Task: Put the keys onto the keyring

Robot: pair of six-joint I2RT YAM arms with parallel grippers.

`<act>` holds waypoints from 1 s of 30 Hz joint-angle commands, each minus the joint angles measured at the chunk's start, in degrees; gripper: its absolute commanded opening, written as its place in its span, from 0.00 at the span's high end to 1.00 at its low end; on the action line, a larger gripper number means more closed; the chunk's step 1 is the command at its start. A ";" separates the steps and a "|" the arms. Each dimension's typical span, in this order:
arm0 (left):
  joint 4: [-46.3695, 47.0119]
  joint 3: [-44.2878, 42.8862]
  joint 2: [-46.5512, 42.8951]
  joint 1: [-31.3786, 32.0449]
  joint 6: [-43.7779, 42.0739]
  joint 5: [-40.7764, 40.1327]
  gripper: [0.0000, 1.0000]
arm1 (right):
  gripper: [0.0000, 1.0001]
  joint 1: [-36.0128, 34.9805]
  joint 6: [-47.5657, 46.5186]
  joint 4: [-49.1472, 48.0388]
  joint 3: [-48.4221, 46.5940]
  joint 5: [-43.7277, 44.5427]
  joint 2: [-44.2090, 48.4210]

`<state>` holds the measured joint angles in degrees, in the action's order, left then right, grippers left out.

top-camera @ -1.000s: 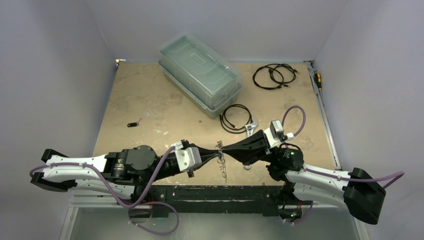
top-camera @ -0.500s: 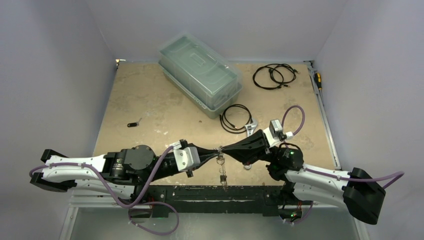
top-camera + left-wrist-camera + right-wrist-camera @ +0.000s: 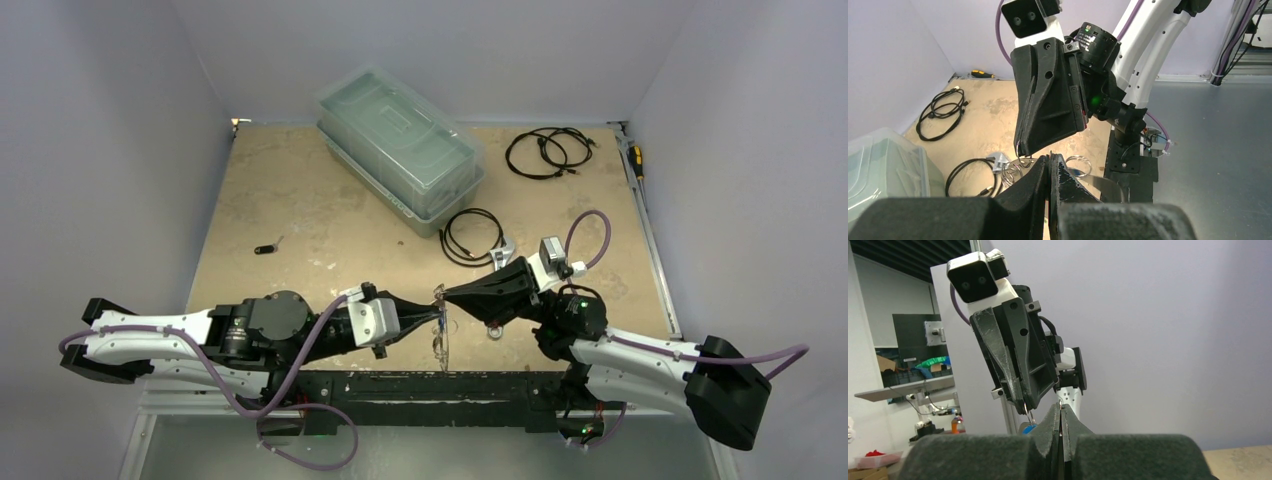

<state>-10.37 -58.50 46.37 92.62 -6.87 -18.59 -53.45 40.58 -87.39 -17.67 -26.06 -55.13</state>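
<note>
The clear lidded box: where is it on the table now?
In the top view, the clear lidded box stands at the far edge of the table, near the middle, with a black cable coil beside its near right corner.

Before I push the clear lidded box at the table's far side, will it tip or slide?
The clear lidded box sits low and wide on the table, so it would probably slide, not tip. Its thin see-through plastic suggests it is light.

Table (image 3: 300,190) with lidded bin (image 3: 400,150), cable coils (image 3: 545,148), wrench (image 3: 503,256), black-tagged key (image 3: 263,249)
</note>
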 commanded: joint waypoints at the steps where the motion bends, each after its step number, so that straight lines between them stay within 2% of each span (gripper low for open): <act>1: 1.58 -1.60 -0.62 0.19 0.88 -0.51 1.00 | 1.00 0.29 0.97 -14.53 -2.28 0.39 0.22; 11: 2.36 -1.45 -3.40 0.17 1.41 -2.79 1.00 | 1.00 0.45 0.83 -16.82 0.70 -3.77 2.77; 20: 3.71 -0.78 -3.03 0.19 1.09 -3.02 1.00 | 1.00 0.54 2.19 -17.80 -1.03 -6.28 2.57; 24: 4.14 -0.98 -1.90 0.19 0.49 -2.63 1.00 | 1.00 0.52 1.85 -17.95 -1.40 -5.97 2.04; 30: 1.44 -1.70 -2.42 0.19 0.10 -7.05 1.00 | 1.00 0.52 0.12 -15.79 -0.52 -4.62 5.72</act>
<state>-9.26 -58.50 45.12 92.66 -6.66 -22.24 -53.19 41.71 -86.96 -16.75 -32.10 -52.36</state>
